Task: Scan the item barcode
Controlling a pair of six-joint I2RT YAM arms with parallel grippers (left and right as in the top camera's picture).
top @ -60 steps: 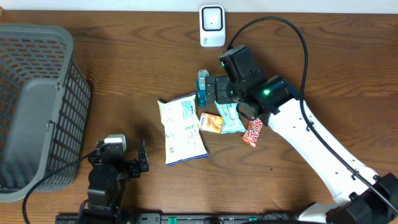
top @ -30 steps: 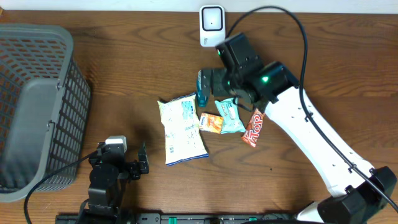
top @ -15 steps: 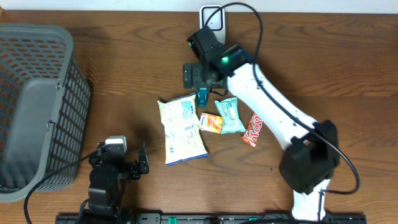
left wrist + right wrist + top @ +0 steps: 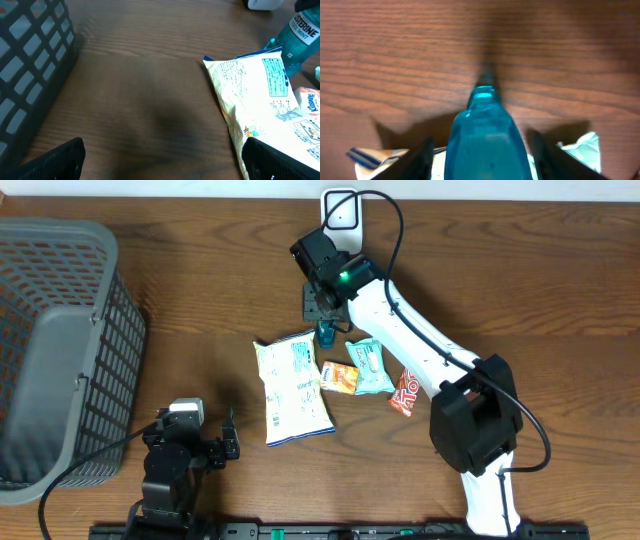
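teal mouthwash bottle (image 4: 325,333) stands near the middle of the bench (image 4: 540,270), between the parted jaws of the right claw (image 4: 482,150). closing off-centre could tip it onto the snack bag (image 4: 293,385). left claw (image 4: 162,150) gapes empty.

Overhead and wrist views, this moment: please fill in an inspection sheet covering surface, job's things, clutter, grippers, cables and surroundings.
Surface: wooden table; no spills seen.
Job's things: white scanner at the far edge; blue mouthwash bottle by the snack bag's far corner.
Clutter: cream snack bag, orange packet, teal packet, red bar, grey basket at the left.
Grippers: left gripper open over bare table; right gripper with jaws either side of the bottle, grip not clear.
Cables: black cable loops past the scanner; a second cable runs to the left arm.
Surroundings: nothing seen.
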